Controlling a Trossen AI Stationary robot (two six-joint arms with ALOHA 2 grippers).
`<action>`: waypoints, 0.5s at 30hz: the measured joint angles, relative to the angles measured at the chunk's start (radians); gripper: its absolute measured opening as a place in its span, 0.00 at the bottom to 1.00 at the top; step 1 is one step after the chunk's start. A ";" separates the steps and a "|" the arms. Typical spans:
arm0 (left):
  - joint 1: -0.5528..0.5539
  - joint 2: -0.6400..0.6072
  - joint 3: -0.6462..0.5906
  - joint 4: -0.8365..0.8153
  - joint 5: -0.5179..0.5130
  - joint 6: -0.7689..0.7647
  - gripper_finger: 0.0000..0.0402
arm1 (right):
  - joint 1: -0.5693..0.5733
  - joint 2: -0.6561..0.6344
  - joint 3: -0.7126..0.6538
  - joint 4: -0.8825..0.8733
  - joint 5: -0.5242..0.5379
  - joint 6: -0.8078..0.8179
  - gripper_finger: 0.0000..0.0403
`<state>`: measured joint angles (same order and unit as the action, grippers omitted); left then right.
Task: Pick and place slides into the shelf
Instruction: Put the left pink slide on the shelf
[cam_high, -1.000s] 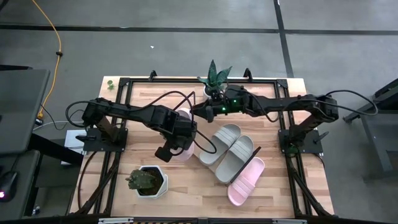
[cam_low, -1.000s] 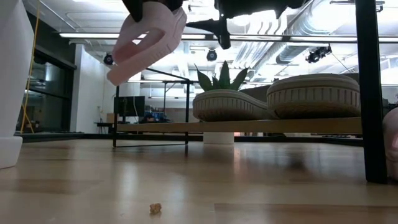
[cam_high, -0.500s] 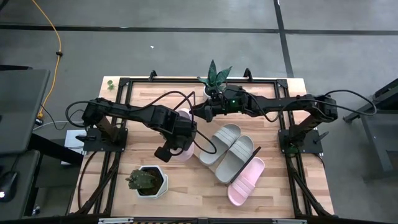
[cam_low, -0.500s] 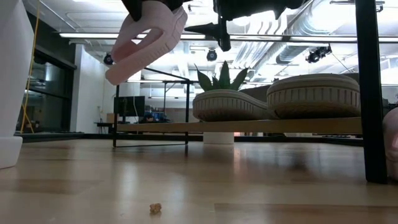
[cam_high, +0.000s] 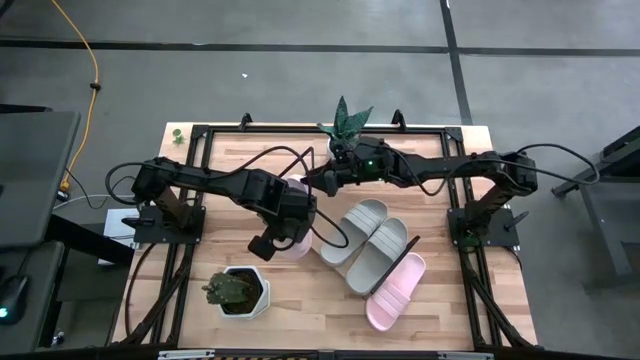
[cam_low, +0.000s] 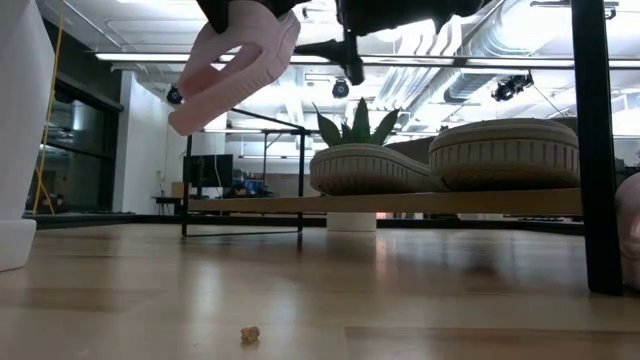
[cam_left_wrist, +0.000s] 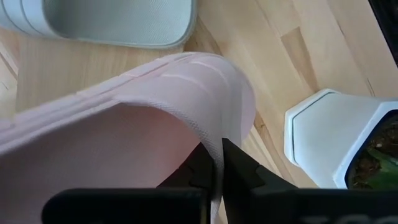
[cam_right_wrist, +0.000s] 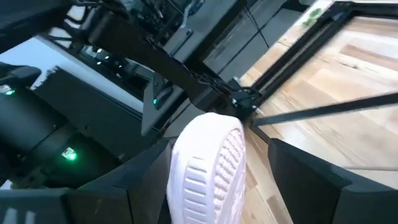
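My left gripper (cam_left_wrist: 216, 167) is shut on a pale pink slide (cam_high: 295, 238), holding it high above the middle of the table. In the low view that slide (cam_low: 235, 60) shows near the top of the picture. My right gripper (cam_right_wrist: 211, 186) is open and reaches in level from the right. Its fingers (cam_right_wrist: 143, 180) stand on either side of that slide's rounded far end (cam_right_wrist: 208, 158), apart from it. Two light grey slides (cam_high: 365, 222) (cam_high: 382, 250) lie soles down on the shelf (cam_low: 250, 204). A second pink slide (cam_high: 397, 290) lies just in front of them. My left gripper pinches the edge of the pink slide's wide strap (cam_left_wrist: 214, 127) between its two fingers. The fingers come from above and point down. The slide is lifted clear of the table and hangs tilted, with one end (cam_low: 185, 118) lower than the other.
A white hexagonal planter with a cactus (cam_high: 237, 290) stands near the front left. A leafy green plant (cam_high: 347, 125) stands at the far edge. Black frame rails (cam_high: 195, 180) run along both table sides, and a post (cam_low: 595, 150) stands at the right. A crumb (cam_low: 250, 335) lies on the tabletop.
My right gripper has crept toward the table's left, closer to the far end of the held pink slide. The left gripper and its slide have stayed in place.
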<state>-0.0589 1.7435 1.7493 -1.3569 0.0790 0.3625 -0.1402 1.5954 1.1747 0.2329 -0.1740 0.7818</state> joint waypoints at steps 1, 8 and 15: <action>0.000 0.000 0.000 0.000 0.000 0.004 0.01 | 0.001 0.002 0.003 -0.002 0.000 -0.012 0.64; 0.000 0.000 0.000 -0.015 0.000 -0.020 0.04 | -0.004 0.002 0.045 -0.094 -0.006 -0.051 0.64; 0.000 0.000 0.000 -0.041 0.000 -0.027 0.01 | -0.004 0.002 0.049 -0.098 -0.012 -0.056 0.64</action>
<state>-0.0590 1.7435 1.7493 -1.3975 0.0788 0.3352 -0.1440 1.5970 1.2236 0.1354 -0.1860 0.7254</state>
